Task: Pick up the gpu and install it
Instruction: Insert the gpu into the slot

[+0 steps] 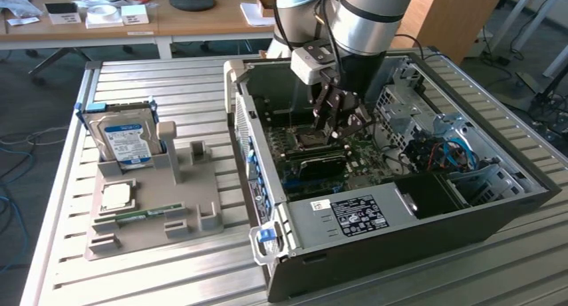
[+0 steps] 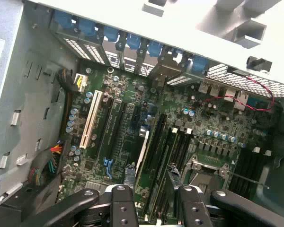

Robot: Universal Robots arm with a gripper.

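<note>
The gpu is a thin dark card with a greyish edge. It stands on edge among the expansion slots of the motherboard, inside the open PC case. My gripper hangs just above the card with its two fingers on either side of it. Green board shows between each finger and the card, so the gripper is open and holds nothing. In the exterior view my gripper reaches down into the case over the motherboard, beside the CPU socket.
Outside the case, at the exterior view's left, a grey holder carries a silver hard drive, a CPU chip and a green RAM stick. A white slot and blue bracket clips flank the card. Cables crowd the drive bay.
</note>
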